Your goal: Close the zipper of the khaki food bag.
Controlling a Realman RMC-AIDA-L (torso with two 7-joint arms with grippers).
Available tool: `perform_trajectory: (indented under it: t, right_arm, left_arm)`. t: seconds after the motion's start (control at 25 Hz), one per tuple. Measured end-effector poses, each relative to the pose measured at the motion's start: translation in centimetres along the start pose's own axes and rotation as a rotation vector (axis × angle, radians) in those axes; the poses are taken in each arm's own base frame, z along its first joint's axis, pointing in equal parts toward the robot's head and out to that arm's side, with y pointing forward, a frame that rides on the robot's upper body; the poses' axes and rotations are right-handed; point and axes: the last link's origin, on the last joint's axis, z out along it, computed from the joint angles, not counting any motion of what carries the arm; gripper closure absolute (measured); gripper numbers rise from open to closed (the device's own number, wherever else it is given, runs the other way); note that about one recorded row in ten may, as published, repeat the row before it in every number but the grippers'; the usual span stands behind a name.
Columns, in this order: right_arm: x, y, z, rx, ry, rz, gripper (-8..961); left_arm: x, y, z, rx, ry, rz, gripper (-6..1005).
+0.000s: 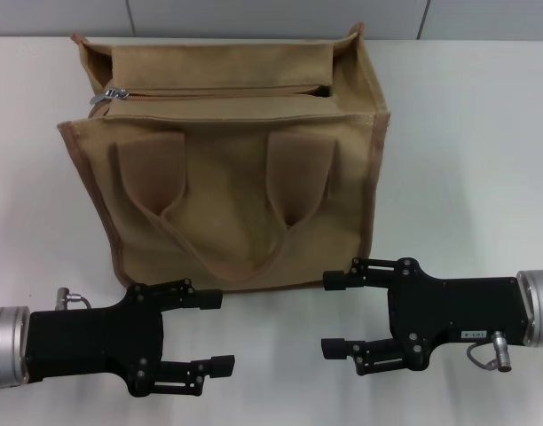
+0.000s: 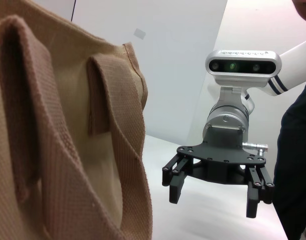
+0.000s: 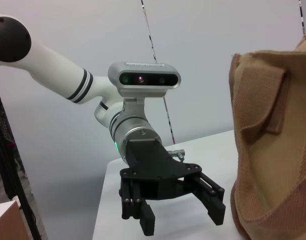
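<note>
While khaki food bag [image 1: 227, 186] stands unlabelled (zipper [image 1: 218, 91] unclosed), left gripper [image 1: 214, 332], right gripper [image 1: 335, 313] spread apart.

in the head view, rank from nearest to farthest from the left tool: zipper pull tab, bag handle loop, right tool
1. bag handle loop, just ahead of the left tool.
2. right tool, across to the right.
3. zipper pull tab, at the bag's top far-left corner.

- One bag [image 1: 227, 177] stands on one white surface [image 1: 467, 142].
- One zipper [image 1: 218, 91] runs along its top, with one silver pull [image 1: 107, 95].
- One strap handle hangs on the bag's front.
- Two claws: left claw [image 1: 220, 332], right claw [image 1: 335, 312], each with two fingers spread.
</note>
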Motion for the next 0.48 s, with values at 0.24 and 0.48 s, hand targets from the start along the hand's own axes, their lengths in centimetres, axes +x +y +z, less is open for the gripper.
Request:
perform_trajectory:
  t: [0.24,0.48]
  right_arm:
    - [0.02,0.02,0.01,0.000,0.000,0.001,144]
    - [0.02,0.02,0.01,0.000,0.000,0.001,143]
  left_arm:
    - [0.03,-0.02,0.00,0.001,0.000,0.002,166]
    - [0.06,-0.04,-0.01,0.001,0.002,0.002,167]
